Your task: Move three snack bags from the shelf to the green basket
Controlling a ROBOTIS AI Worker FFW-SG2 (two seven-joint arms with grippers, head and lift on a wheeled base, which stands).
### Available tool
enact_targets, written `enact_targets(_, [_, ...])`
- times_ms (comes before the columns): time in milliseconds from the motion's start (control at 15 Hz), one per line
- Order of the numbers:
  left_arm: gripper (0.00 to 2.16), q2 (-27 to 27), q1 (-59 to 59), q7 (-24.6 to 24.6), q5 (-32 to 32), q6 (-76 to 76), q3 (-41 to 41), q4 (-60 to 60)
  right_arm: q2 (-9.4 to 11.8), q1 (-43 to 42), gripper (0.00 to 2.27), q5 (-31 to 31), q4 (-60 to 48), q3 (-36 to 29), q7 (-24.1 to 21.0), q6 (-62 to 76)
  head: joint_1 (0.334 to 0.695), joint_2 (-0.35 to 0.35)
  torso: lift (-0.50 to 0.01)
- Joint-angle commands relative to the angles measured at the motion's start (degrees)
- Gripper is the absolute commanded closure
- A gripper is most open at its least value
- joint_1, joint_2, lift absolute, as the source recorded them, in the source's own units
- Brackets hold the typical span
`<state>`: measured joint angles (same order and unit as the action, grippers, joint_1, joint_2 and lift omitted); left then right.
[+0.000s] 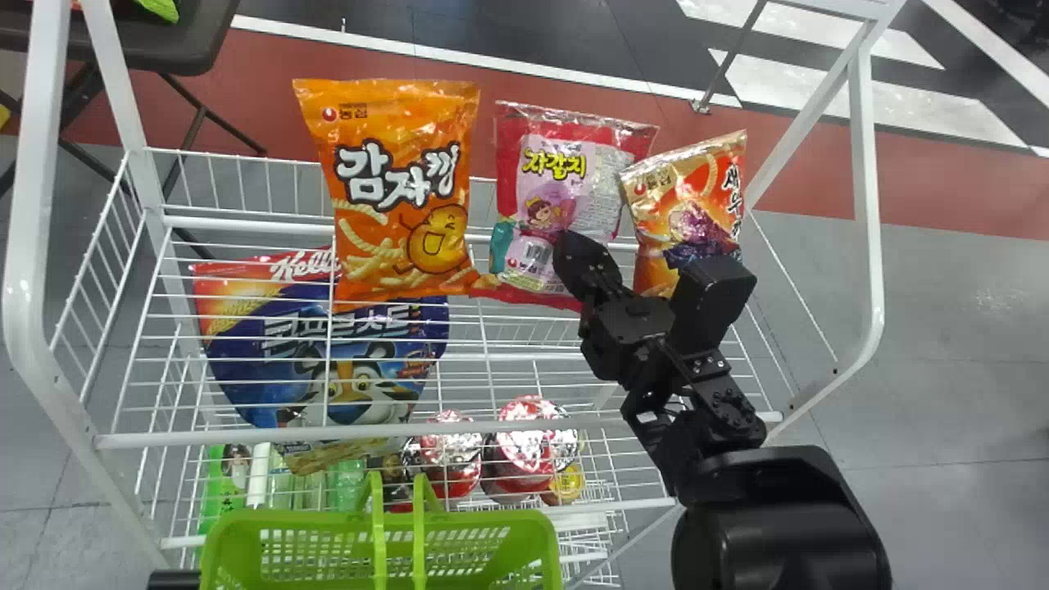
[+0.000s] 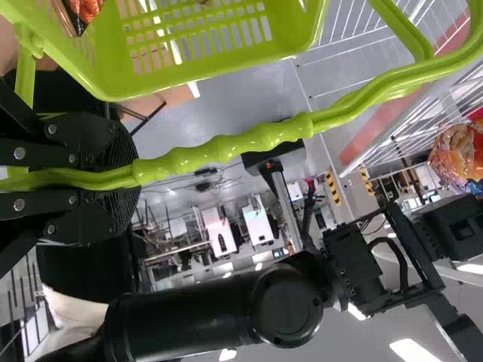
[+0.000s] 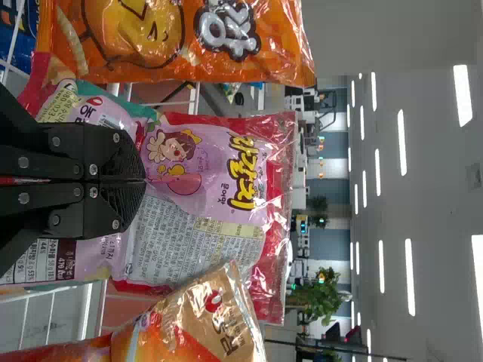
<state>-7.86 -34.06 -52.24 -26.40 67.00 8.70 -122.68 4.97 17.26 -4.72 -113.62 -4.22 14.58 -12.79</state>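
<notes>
My right gripper (image 1: 574,258) is at the lower front of the red and pink snack bag (image 1: 565,184), which stands on the shelf between an orange bag (image 1: 401,188) and a gold-orange bag (image 1: 684,213). In the right wrist view the fingers of the right gripper (image 3: 143,181) are closed together on the wrinkled front of the pink bag (image 3: 204,162). The green basket (image 1: 299,518) is below, before the shelf. In the left wrist view my left gripper (image 2: 136,177) is shut around the handle (image 2: 226,147) of the basket (image 2: 181,84); something orange-red (image 2: 84,9) shows at the basket's corner.
The white wire shelf (image 1: 524,356) has upright posts on both sides. On its lower level lie a blue cereal bag (image 1: 328,365) and red-lidded cups (image 1: 529,442). The gold-orange bag leans close to my right arm.
</notes>
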Motion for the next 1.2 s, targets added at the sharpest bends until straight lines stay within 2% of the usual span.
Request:
enact_targets(0, [1.75,-0.1,-0.1,0.0,-0.1,-0.1,0.1,-0.2,0.0,0.8,2.25,-0.2,-1.6,0.2,1.4,0.4,0.695,-0.35,-0.048])
enact_targets(67, [1.75,-0.1,-0.2,0.0,-0.1,-0.1,0.1,-0.3,0.0,0.9,2.25,-0.6,-1.9,-0.1,2.4,0.4,0.695,-0.35,-0.048])
enact_targets(467, [1.75,-0.1,-0.3,-0.1,0.0,-0.1,0.3,-0.5,-0.1,4.1,2.25,-0.6,-6.5,-0.3,1.9,0.0,0.695,-0.35,-0.048])
enact_targets(733, [1.75,-0.1,-0.4,0.0,0.1,-0.1,0.4,-0.7,0.0,7.9,2.25,-4.8,-12.5,-1.2,6.6,-0.4,0.695,-0.35,-0.048])
enact_targets(1000, [1.75,-0.1,-0.5,0.0,0.1,-0.1,0.3,-1.0,0.0,17.2,2.25,-6.9,-21.7,-2.6,9.3,-0.4,0.695,-0.35,-0.048])
enact_targets(1133, [1.75,-0.1,-0.4,0.1,0.1,-0.1,-0.1,-0.9,0.0,21.2,2.25,-9.4,-26.1,-5.1,12.3,-7.2,0.695,-0.35,-0.048])
